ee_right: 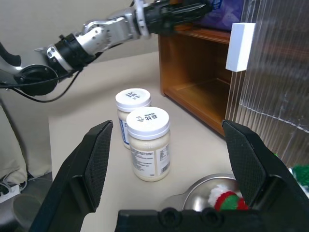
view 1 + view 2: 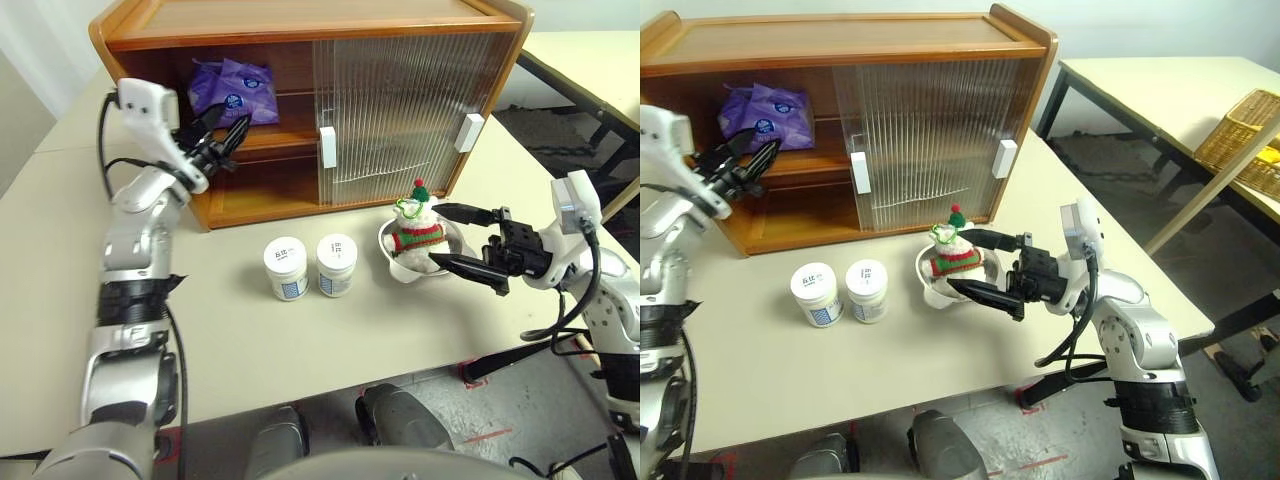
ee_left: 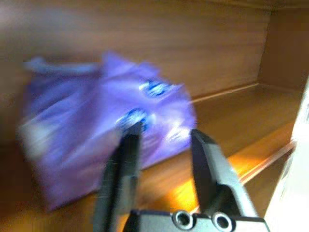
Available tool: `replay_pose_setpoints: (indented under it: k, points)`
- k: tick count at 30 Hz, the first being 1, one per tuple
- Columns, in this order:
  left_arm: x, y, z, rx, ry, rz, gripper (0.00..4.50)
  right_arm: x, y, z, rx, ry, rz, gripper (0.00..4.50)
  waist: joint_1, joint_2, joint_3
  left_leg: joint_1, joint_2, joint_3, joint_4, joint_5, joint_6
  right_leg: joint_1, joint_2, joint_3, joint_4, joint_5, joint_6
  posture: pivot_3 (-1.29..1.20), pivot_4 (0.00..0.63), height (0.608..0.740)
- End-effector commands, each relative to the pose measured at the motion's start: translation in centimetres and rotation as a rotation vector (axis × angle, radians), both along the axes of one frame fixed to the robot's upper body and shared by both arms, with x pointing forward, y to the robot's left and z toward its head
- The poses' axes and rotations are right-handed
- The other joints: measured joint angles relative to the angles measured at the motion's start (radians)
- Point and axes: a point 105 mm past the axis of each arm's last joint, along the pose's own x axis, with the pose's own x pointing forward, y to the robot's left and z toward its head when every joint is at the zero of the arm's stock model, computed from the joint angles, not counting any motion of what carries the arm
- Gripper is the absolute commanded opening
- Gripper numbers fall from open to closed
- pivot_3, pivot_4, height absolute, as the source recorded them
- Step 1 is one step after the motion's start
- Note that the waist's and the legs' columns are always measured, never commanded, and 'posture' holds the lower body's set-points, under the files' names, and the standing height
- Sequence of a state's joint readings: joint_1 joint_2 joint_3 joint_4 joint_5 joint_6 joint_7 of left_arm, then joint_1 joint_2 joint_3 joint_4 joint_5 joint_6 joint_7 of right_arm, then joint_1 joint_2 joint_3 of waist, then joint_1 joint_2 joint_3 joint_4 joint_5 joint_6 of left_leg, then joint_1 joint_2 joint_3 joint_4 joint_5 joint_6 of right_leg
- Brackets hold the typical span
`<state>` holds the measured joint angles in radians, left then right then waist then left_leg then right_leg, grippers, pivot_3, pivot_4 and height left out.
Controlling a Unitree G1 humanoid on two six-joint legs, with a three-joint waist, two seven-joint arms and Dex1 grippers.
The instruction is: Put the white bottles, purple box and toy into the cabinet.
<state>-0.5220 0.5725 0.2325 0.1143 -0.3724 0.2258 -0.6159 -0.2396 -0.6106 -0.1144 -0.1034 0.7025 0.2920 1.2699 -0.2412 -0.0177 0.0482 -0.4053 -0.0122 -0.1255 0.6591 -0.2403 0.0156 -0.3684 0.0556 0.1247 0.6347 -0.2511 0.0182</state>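
The purple box (image 2: 234,88) lies on the upper shelf of the cabinet (image 2: 300,40), at its open left end (crinkled, leaning toward the back wall). The left gripper (image 2: 228,133) hangs just in front of the box at the shelf's edge, its fingers parted and empty, apart from the pack. The lower shelf holds nothing. On the table (image 2: 250,340), the two bottles (image 2: 310,266) stand side by side, lids on, in front of the cabinet. To their right the toy (image 2: 417,228) sits upright in a metal bowl (image 2: 392,262). The right gripper (image 2: 463,240) is beside the bowl, fingers spread wide and empty.
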Motion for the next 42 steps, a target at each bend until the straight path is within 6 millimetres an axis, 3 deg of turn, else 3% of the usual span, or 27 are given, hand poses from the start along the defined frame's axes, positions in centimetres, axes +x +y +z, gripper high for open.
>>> replay_pose_setpoints:
  k: [1, 3, 4, 8, 18, 24, 34, 39, 42]
  points:
    - [-1.8, 0.0, -1.6, 0.086, 0.083, -0.098, 3.70, 0.4, 0.0, 0.1, -0.009, -0.011, 0.017, 4.50, 0.003, 0.000, 0.000, 0.000, 0.001, -0.001, 0.000, -0.001, 0.000, 0.000, -0.001, 0.000, 0.000, 0.000, 0.000, -0.29, 0.051, 0.740]
    - [-2.3, 0.3, -2.4, 0.103, 0.122, -0.114, 4.42, 0.6, 0.2, 0.0, -0.009, -0.015, 0.021, 4.50, 0.007, 0.000, 0.000, 0.000, 0.001, -0.002, 0.000, -0.004, 0.001, 0.000, -0.001, 0.001, 0.000, -0.001, -0.001, -0.29, 0.052, 0.740]
    - [-2.6, 0.3, -2.5, 0.088, 0.130, -0.129, 4.47, 0.7, 0.3, 0.0, -0.007, -0.018, 0.026, 4.50, 0.010, 0.001, 0.000, -0.001, 0.002, -0.002, 0.001, -0.006, 0.001, -0.001, -0.003, 0.000, -0.001, -0.001, -0.001, -0.29, 0.051, 0.740]
    - [-4.7, 0.2, -3.4, 0.072, 0.172, -0.226, 4.47, 0.8, 0.7, 0.1, 0.001, -0.023, 0.043, 4.50, 0.013, 0.002, -0.001, -0.001, 0.004, -0.003, 0.001, -0.007, 0.002, -0.002, -0.006, 0.000, -0.001, -0.002, -0.011, -0.28, 0.049, 0.740]
    - [-9.5, 1.0, -8.5, 0.179, 0.337, -0.391, 4.47, 1.0, 0.5, 0.1, -0.014, -0.033, 0.058, 4.50, 0.010, 0.010, -0.007, -0.008, 0.011, -0.002, 0.001, -0.004, -0.003, -0.013, -0.003, -0.002, 0.001, 0.004, -0.020, -0.29, 0.040, 0.740]
    - [-11.8, -0.5, -11.8, 0.206, 0.405, -0.478, 4.47, 1.1, 0.4, 0.0, -0.026, -0.024, 0.055, 4.50, 0.010, 0.012, -0.008, -0.012, 0.016, 0.000, 0.000, -0.003, -0.004, -0.021, -0.001, -0.003, 0.003, 0.006, -0.024, -0.28, 0.043, 0.740]
    - [-12.4, -1.4, -16.1, 0.274, 0.528, -0.493, 4.47, 1.2, 0.7, 0.1, -0.026, -0.021, 0.070, 4.50, 0.008, 0.016, -0.011, -0.012, 0.017, 0.000, 0.001, -0.002, -0.004, -0.023, -0.001, -0.003, 0.007, 0.009, -0.027, -0.27, 0.049, 0.740]
    - [-11.7, -1.8, -17.4, 0.307, 0.567, -0.450, 4.47, 1.1, 0.7, 0.0, -0.034, -0.016, 0.073, 4.50, 0.008, 0.016, -0.011, -0.012, 0.017, 0.000, 0.001, -0.002, -0.005, -0.023, -0.001, -0.003, 0.007, 0.009, -0.028, -0.27, 0.057, 0.740]
    - [-11.0, -2.3, -17.1, 0.277, 0.552, -0.427, 4.47, 1.0, 0.7, 0.0, -0.041, -0.013, 0.077, 4.50, 0.009, 0.017, -0.011, -0.012, 0.017, 0.000, 0.001, -0.002, -0.005, -0.023, -0.001, -0.003, 0.007, 0.009, -0.028, -0.27, 0.061, 0.740]
